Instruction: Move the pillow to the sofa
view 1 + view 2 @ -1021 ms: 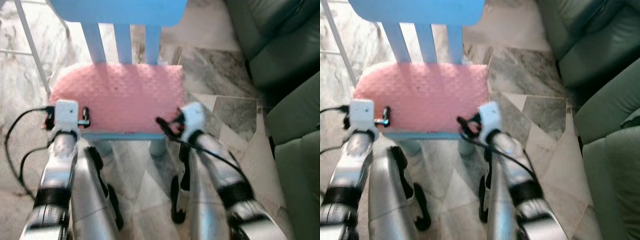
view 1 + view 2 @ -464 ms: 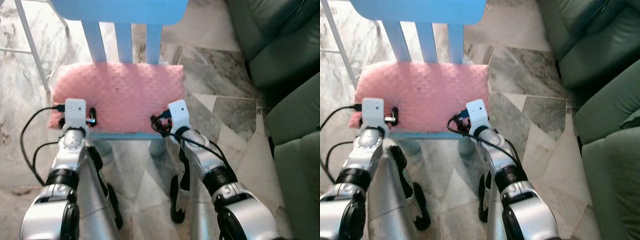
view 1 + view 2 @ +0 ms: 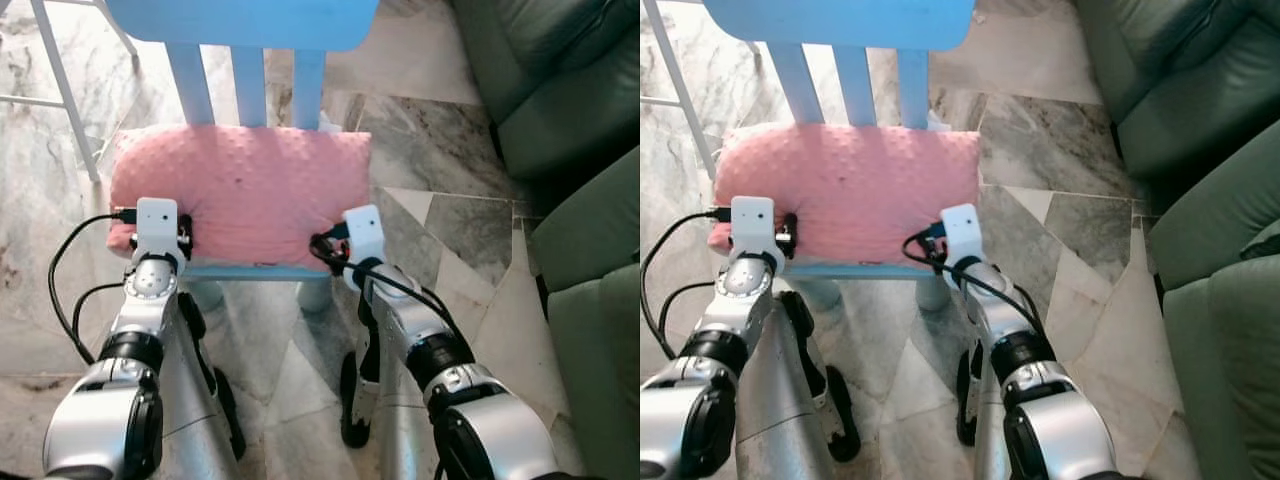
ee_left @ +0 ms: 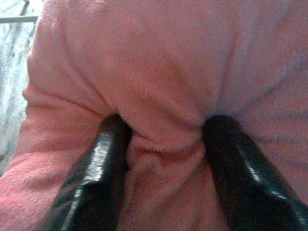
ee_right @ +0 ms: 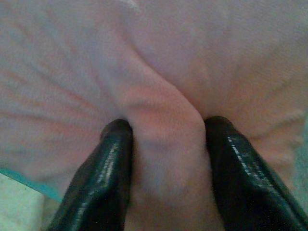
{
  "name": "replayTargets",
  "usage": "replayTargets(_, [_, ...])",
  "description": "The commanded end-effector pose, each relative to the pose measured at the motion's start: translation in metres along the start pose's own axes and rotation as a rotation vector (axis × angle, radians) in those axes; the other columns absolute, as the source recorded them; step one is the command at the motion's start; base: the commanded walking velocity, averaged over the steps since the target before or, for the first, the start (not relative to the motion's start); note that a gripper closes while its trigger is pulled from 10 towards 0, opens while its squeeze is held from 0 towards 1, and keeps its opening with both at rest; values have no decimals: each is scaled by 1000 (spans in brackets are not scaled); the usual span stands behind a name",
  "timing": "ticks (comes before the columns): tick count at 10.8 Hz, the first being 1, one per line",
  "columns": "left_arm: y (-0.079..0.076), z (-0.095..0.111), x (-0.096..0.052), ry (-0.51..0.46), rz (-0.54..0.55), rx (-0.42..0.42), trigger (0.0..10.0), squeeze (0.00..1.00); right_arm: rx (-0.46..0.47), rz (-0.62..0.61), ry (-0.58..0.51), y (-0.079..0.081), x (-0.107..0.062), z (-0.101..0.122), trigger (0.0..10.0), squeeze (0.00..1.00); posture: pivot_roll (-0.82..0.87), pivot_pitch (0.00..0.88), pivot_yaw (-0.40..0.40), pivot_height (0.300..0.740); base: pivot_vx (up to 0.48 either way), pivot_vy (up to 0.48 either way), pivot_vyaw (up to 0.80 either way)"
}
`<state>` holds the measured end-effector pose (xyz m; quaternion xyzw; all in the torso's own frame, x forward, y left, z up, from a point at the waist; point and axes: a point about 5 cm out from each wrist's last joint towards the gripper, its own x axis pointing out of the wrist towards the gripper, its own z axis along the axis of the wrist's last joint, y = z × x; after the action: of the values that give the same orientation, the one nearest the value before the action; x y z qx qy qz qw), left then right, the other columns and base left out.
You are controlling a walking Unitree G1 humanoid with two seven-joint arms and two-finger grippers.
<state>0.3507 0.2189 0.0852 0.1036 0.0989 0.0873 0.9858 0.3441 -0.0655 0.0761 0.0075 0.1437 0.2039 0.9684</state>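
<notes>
Grasping is underway: we are clamping left gripper (image 4: 163,144) and right gripper (image 5: 166,144) on the pillow (image 3: 245,190), needing a level lift off the chair (image 3: 240,20) toward the right-hand sofa (image 3: 590,200).

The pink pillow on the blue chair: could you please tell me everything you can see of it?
The pink, plush, dimpled rectangular pillow lies flat across the seat of the blue wooden slat-back chair, covering most of it. Its near edge is pinched at both ends: the left gripper and the right gripper each hold a bunched fold of fabric between black fingers. It rests on the seat, not yet lifted.
</notes>
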Motion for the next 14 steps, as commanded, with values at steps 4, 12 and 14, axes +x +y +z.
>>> replayTargets(4, [-6, -18, -4, 80, -14, -2, 0, 0, 44, -41, 104, -9, -7, -26, 0, 0, -22, 367, -115, 466, 0, 0, 0])
replayTargets(12, [-7, -21, -5, 75, -18, 9, 0, 0, 21, -48, 99, -10, -7, -30, 0, 0, -20, 333, -108, 466, 0, 0, 0])
replayTargets(14, [1, -26, -15, -5, 23, 82, 0, 0, -50, -83, 25, -15, -7, -20, 0, 0, 1, 221, -76, 466, 0, 0, 0])
